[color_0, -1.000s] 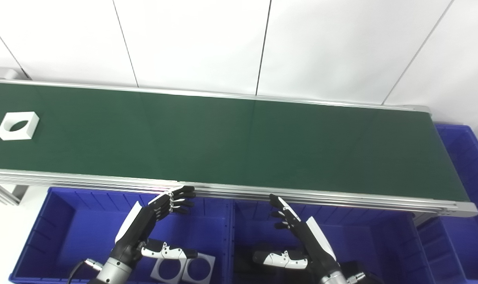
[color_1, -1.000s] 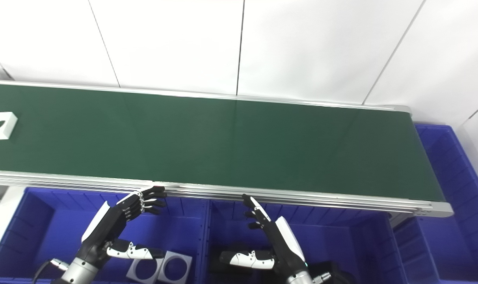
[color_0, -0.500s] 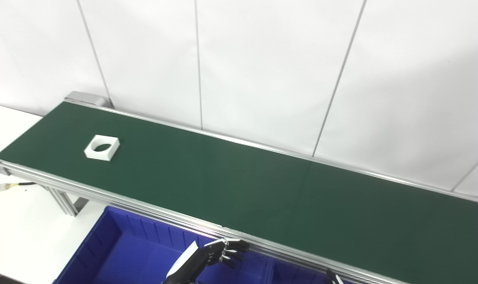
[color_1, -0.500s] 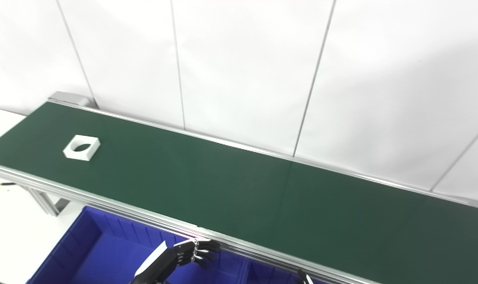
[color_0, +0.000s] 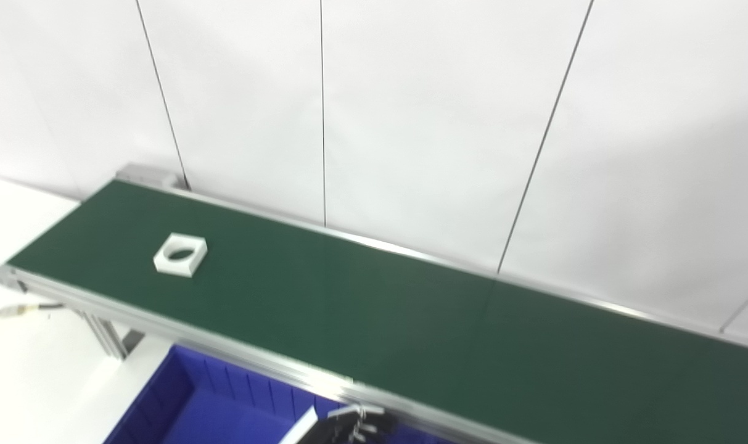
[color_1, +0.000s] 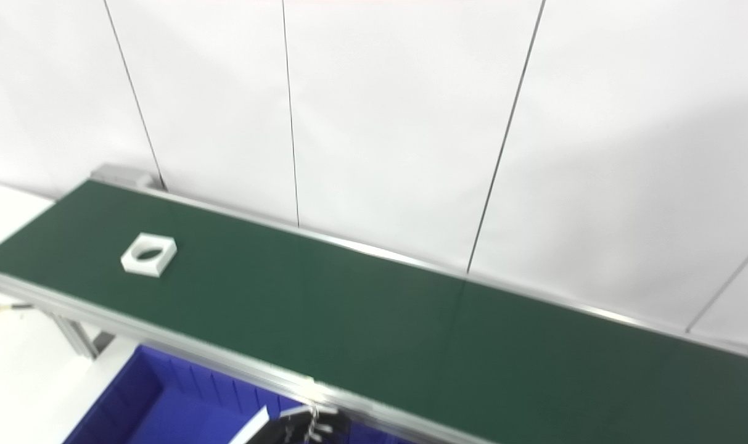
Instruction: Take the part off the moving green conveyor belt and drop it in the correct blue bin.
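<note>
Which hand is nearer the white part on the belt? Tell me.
Left. Only the left hand shows, at the bottom edge below the belt's near rail, well right of the white part. The right hand is out of view.

No text, label, brand, number or sign can be read in either view. The belt (color_0: 410, 320), the white part (color_0: 180, 254) on it, the blue bin (color_0: 182, 407) and the wall panels (color_0: 441, 123) all show plain, unmarked surfaces.
</note>
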### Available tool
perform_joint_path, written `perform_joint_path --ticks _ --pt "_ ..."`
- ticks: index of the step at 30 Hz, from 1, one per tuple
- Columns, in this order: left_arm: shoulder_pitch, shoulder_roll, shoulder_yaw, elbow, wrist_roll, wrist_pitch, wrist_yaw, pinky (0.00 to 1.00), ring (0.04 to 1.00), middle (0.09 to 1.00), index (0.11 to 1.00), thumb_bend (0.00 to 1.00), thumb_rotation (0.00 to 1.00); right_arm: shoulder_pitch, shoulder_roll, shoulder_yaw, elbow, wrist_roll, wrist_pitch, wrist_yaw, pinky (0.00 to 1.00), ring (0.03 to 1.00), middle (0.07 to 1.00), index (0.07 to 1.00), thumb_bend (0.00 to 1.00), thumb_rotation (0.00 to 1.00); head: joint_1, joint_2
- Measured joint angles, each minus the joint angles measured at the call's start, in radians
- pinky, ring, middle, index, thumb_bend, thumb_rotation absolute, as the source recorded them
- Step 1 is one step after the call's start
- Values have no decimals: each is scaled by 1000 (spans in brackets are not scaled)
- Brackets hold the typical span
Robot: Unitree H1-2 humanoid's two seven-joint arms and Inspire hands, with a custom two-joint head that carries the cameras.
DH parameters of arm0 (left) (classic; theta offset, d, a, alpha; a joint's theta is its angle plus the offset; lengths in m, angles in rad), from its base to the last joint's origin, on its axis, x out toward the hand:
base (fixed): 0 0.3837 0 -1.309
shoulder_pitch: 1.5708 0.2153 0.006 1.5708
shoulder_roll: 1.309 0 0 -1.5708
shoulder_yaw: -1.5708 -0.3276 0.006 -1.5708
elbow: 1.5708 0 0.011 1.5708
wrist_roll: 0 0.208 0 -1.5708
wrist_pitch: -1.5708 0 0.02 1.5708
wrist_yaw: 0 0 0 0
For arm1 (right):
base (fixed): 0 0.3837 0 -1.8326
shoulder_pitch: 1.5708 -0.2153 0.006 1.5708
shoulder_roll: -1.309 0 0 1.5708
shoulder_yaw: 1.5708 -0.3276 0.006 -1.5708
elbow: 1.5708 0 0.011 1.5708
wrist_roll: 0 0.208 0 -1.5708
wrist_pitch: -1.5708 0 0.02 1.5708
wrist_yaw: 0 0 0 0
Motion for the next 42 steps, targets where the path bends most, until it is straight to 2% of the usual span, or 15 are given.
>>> perform_joint_path --ticks 7,13,18,24,34,38,42 --pt "-9 6 -11 24 -2 0 10 584 671 741 743 1000 124 -10 0 0 17 0 -7 -3 813 895 934 975 839 276 2 -20" --pt "-13 16 -18 37 -7 0 19 577 666 737 736 1000 102 -15 2 1 42 0 -29 -6 797 885 928 968 850 271 9 -63" --pt "-17 16 -33 51 -17 0 25 576 664 736 733 1000 100 -21 3 1 64 12 -60 -6 822 897 939 971 837 203 29 -77" --pt "-22 19 -39 55 -15 0 42 573 665 730 730 1000 91 -27 8 -1 108 34 -110 -7 827 905 935 963 839 172 26 -74" --pt "-22 27 -66 49 -1 0 98 561 657 723 717 1000 118 -27 8 -9 106 27 -111 -7 795 870 906 949 866 216 11 -65" --pt "-21 27 -74 8 -6 0 113 560 666 727 717 1000 128 -27 1 -12 98 27 -111 -4 793 869 907 948 868 214 6 -60" --pt "-14 26 -71 -81 -7 -1 118 577 676 728 721 1000 112 -27 -6 -15 96 22 -111 -5 772 862 906 940 875 230 8 -60"
